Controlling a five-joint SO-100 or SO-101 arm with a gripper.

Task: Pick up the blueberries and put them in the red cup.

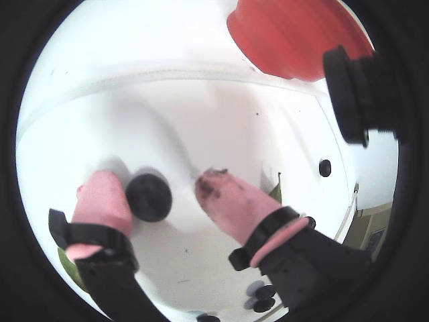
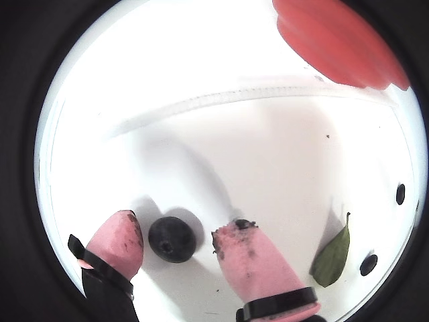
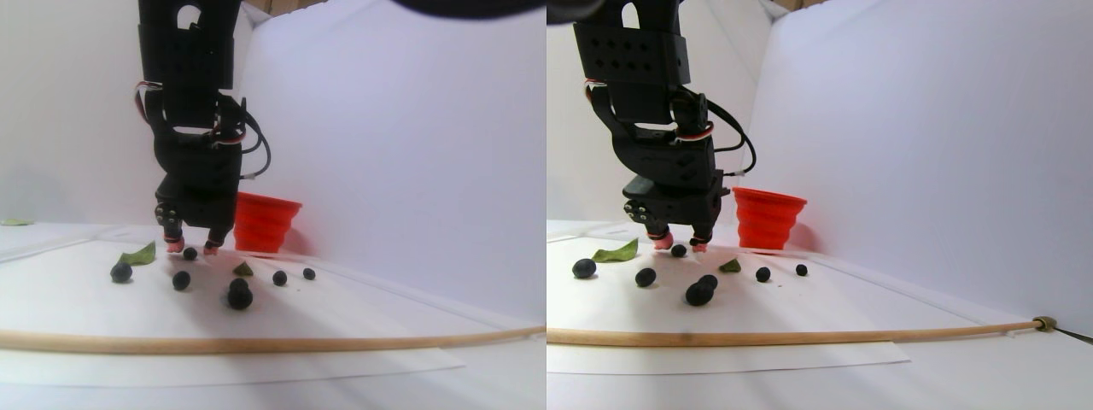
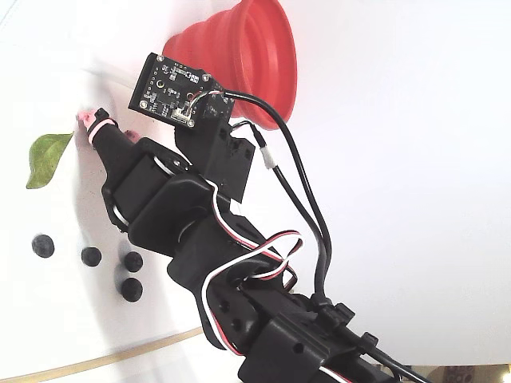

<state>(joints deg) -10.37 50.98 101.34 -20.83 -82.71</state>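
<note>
Gripper (image 2: 175, 236) parted, pink fingers straddling one blueberry (image 2: 171, 239) on the table, not yet clamped; several berries lie loose nearby; red cup (image 3: 265, 222) just behind, contents unseen

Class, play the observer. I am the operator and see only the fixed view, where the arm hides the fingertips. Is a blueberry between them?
Observer: Yes. In a wrist view, one small round dark blueberry lies between the pink fingertips of the open gripper.
Operator: I see one green leaf. Any more?
Observer: The stereo pair view shows a second, smaller green leaf, right of the gripper there.
Operator: Is the cup upright?
Observer: Yes. In the stereo pair view the red ribbed cup stands upright, beyond the gripper.
</note>
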